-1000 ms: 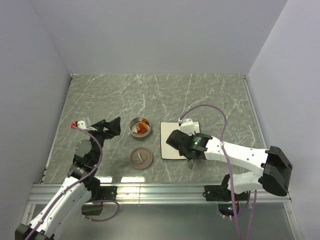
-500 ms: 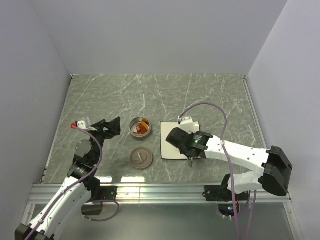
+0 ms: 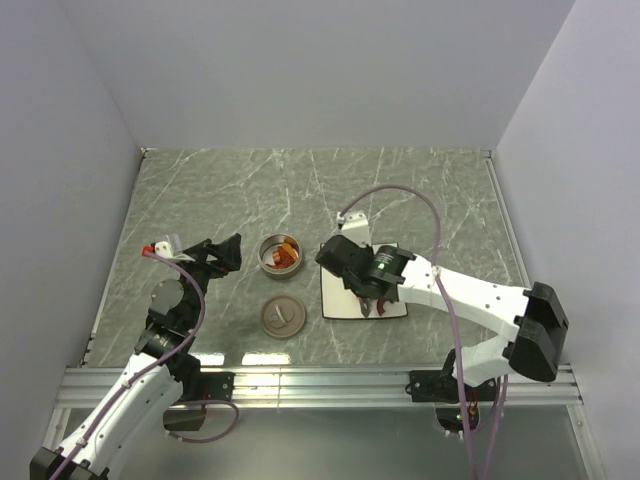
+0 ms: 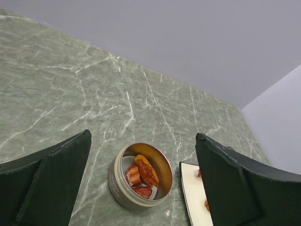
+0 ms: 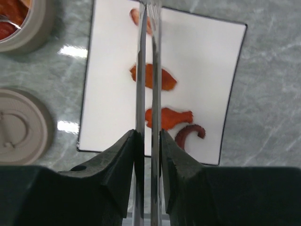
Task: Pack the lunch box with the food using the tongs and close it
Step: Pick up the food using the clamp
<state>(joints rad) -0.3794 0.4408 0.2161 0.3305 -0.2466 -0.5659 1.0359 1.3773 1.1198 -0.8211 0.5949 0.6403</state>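
Right wrist view: tongs [image 5: 141,70] gripped by right gripper [image 5: 148,135].
They are pointed at 12 o'clock, food [image 5: 167,117] is laid under them; left gripper [image 4: 142,135] is seen open.

White plate [image 5: 202,66] on marble table [image 3: 300,190]

The green-grey marbled worktop [image 3: 300,190] carries three things in a loose cluster about midway between its left and right edges, in the half closer to the near edge. The round silver lunch box [image 3: 263,258] stands open, and its brownish-grey lid [image 3: 282,316] lies flat just beside it toward the near edge, not touching it. The white square plate [image 3: 335,303] lies just right of both.
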